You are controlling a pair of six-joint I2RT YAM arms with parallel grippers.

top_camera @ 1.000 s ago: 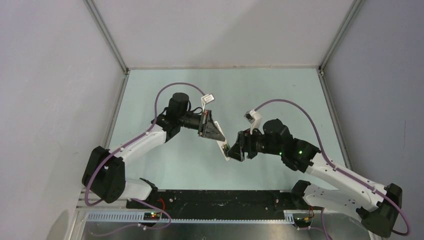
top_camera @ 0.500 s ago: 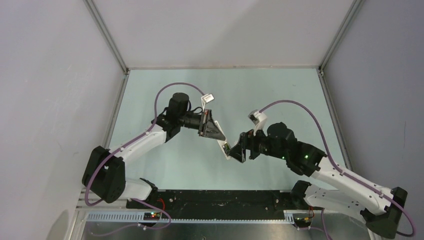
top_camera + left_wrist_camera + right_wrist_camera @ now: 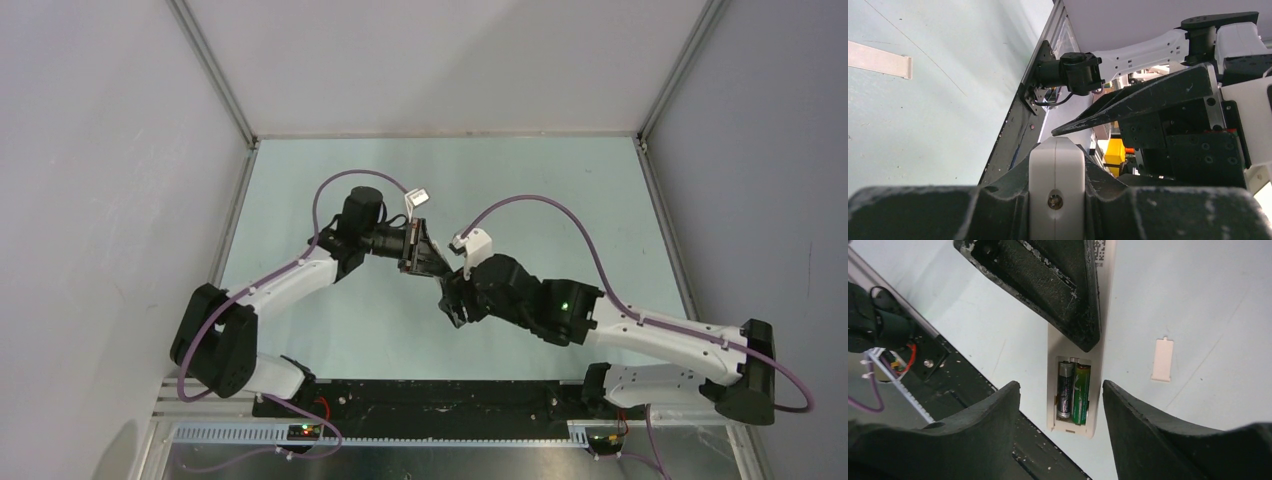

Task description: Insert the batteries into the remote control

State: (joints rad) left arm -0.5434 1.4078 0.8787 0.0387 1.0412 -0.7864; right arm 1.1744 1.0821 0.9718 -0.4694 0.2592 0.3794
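Above the table (image 3: 560, 190), we saw the left pincer (image 3: 430, 266) and the right pincer (image 3: 452, 300) nearly tip to tip; what lay between them was hidden.

On the left wrist view, the left pincer was clamped on the remote control (image 3: 1056, 167), whose white end ran away from the lens.

On the right wrist view, the right pincer stood open, its fingers (image 3: 993, 415) on either side of the remote control's bay end, a gap showing on each side. Both batteries (image 3: 1073, 390) lay side by side in the bay, parallel to its long axis, which ran up and down the view.
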